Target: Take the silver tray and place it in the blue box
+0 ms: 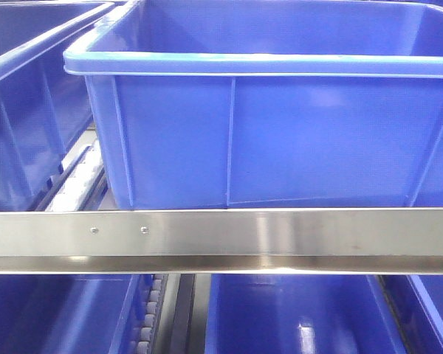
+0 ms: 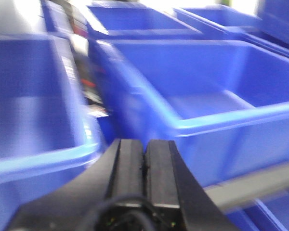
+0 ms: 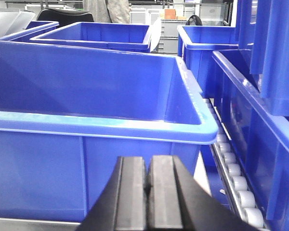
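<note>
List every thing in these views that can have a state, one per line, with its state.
Left gripper: shut, fingers pressed together, holding nothing.
Right gripper: shut, holding nothing.
Blue box: upright on the rack, open-topped; the interior that shows is empty.
Neighbouring crate: upright, open-topped, image blurred.
Roller track: uncovered beside the box.
Silver tray: not visible in any view.
</note>
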Controlling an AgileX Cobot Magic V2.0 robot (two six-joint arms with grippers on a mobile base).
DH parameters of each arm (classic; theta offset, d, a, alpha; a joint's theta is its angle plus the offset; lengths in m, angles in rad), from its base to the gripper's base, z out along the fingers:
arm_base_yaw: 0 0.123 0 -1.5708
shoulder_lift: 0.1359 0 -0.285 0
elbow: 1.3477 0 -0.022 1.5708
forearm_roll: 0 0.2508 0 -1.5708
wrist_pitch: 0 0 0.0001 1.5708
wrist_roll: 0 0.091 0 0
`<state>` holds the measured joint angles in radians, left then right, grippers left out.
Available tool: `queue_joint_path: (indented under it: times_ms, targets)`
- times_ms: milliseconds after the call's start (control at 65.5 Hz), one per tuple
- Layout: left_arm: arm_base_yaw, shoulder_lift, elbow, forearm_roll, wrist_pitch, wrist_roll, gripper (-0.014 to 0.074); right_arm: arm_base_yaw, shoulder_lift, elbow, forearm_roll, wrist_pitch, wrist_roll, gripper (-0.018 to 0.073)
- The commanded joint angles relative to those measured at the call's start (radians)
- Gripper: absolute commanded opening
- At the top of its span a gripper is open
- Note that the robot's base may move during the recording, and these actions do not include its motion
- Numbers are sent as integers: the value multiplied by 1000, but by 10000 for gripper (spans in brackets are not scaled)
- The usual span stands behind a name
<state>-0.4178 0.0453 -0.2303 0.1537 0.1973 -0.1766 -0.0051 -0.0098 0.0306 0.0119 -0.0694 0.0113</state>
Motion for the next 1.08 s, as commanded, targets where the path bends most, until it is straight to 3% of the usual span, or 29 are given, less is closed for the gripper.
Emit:
queue_joint_path:
  times_ms: [0, 61, 168, 275, 442, 1068]
  targets:
    - [76, -39, 51, -162, -136, 120, -96, -6, -21, 3, 1, -97, -11, 48]
    - [127, -63, 105, -207, -197, 138, -96, -6, -21, 3, 1, -97, -11, 48]
    - [212, -75, 190, -215, -320, 138, -96, -6, -21, 3, 1, -97, -11, 48]
    - [258, -75, 250, -209, -404, 134, -96, -6, -21, 3, 1, -97, -11, 48]
    - [268, -75, 256, -148, -385, 90, -96, -6, -21, 3, 1, -97, -11, 48]
    - [269, -75, 256, -148, -385, 90, -96, -6, -21, 3, 1, -97, -11, 48]
